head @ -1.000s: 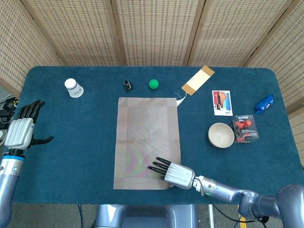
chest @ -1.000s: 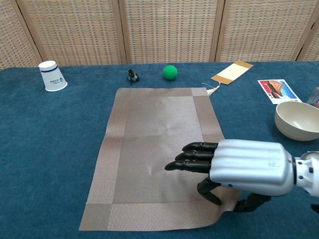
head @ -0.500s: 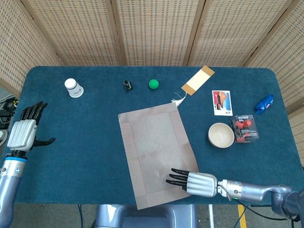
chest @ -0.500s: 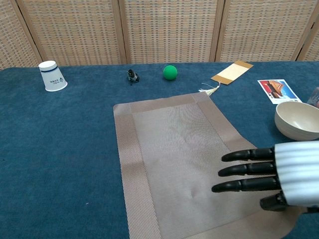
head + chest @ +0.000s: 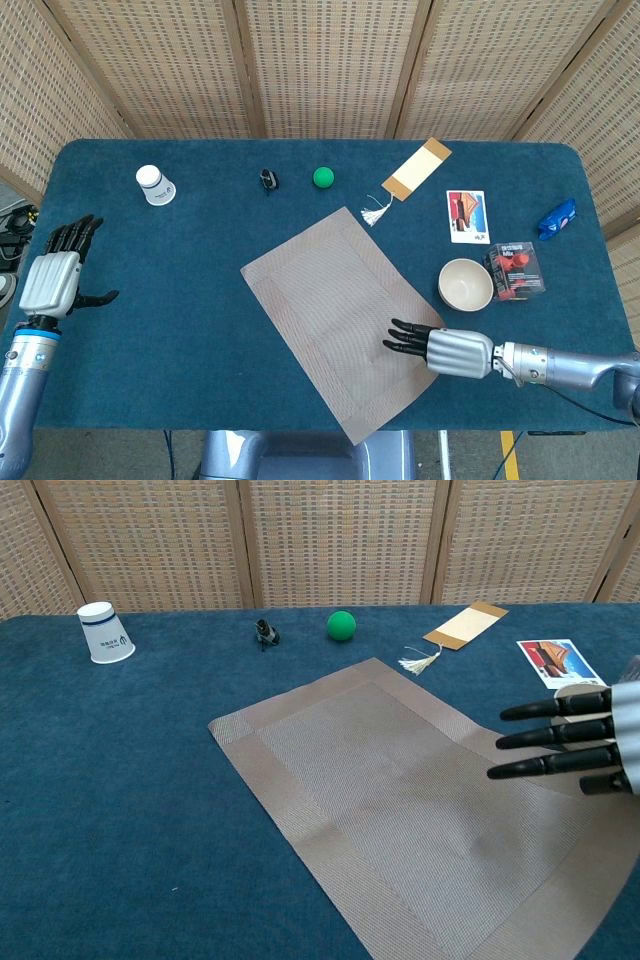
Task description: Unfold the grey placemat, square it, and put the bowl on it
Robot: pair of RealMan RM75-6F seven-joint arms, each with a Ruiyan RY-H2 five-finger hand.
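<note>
- Placemat [image 5: 338,316]: grey, unfolded, on the blue counter [image 5: 180,300], lying skewed, one corner pointing at the near edge, another up toward the tassel.
- Right hand [image 5: 440,349]: at the placemat's right-hand corner, fingers [image 5: 548,736] straight, set apart, pointing left. Cannot tell whether the fingertips touch the placemat.
- Bowl [image 5: 465,284]: cream, upright, on bare counter just right of the placemat, not on it. In the chest view it is mostly hidden behind the right hand.
- Left hand [image 5: 55,275]: far left, near the counter's edge, well apart from the placemat. Fingers extended and spread, thumb out to the side, nothing in it. Seen in the head view only.
- Paper cup [image 5: 154,184]: white, upside down, back left.
- Small dark object [image 5: 267,179]: back centre, too small to make out.
- Green ball [image 5: 323,177]: just right of the dark object.
- Tan bookmark [image 5: 416,168] with white tassel [image 5: 376,211]: tassel near the placemat's far corner, apart from it.
- Picture card [image 5: 467,216]: behind the bowl.
- Clear box with red contents [image 5: 515,271]: touching or just beside the bowl on its right.
- Blue packet [image 5: 556,218]: far right edge.
</note>
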